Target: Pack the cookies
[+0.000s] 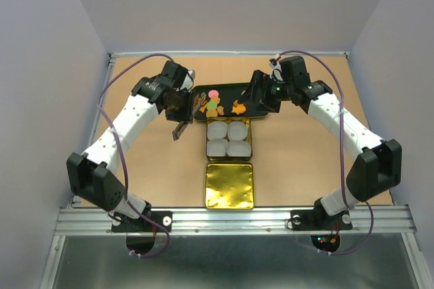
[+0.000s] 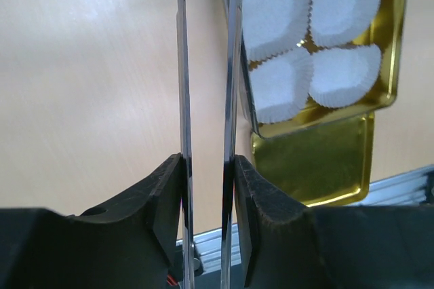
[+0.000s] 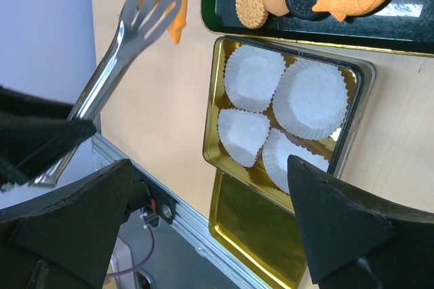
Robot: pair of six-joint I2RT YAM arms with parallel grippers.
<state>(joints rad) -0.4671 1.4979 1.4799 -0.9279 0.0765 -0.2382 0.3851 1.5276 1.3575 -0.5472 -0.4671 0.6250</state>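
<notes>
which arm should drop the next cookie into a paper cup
Left. The left gripper grips the tongs, whose tips seem to pinch an orange cookie near the gold tin with its paper cups. The right gripper is open and empty by the tray.

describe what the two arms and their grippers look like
Both the left arm and right arm have white links joined by blocky black joints, with a thin purple cable looping from base to wrist. The left gripper and right gripper have matte black wedge-shaped fingers. A small green light glows on the right arm's wrist.
</notes>
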